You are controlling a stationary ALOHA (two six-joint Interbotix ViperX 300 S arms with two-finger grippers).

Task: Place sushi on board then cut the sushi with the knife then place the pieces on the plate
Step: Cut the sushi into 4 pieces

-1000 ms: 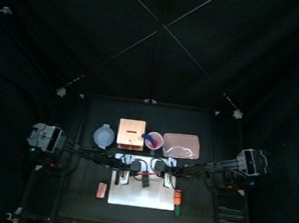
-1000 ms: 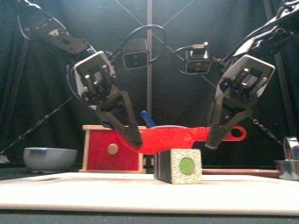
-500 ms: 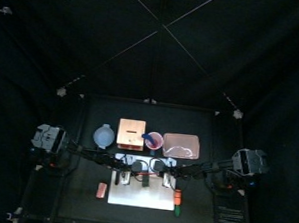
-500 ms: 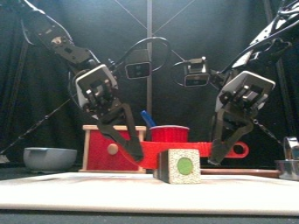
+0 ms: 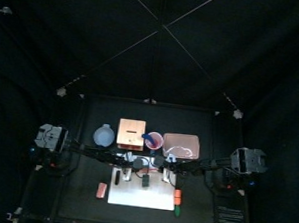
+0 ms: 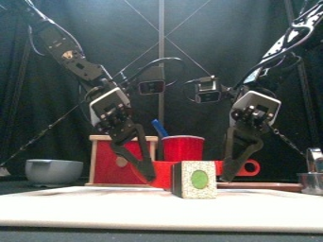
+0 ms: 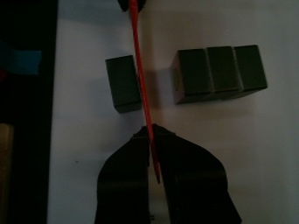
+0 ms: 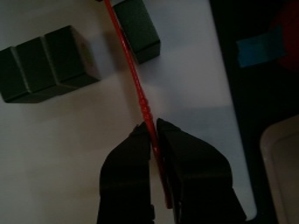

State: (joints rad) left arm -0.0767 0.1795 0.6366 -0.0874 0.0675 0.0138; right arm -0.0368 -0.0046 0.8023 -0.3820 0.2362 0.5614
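One sushi piece point(image 7: 121, 84) apart from roll point(image 7: 222, 73)

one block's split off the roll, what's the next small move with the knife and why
Probably lift the red knife slightly and shift it to the next seam of the three-block piece. The left gripper and right gripper are both shut on it, its blade in the gap between the single block and that piece, so this cut looks done.

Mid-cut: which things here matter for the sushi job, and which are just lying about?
Job: sushi roll, one block split off; red knife, held by left gripper and right gripper; white board; pink tray.
Lying about: wooden box, blue-grey bowl, red cup with blue knife.
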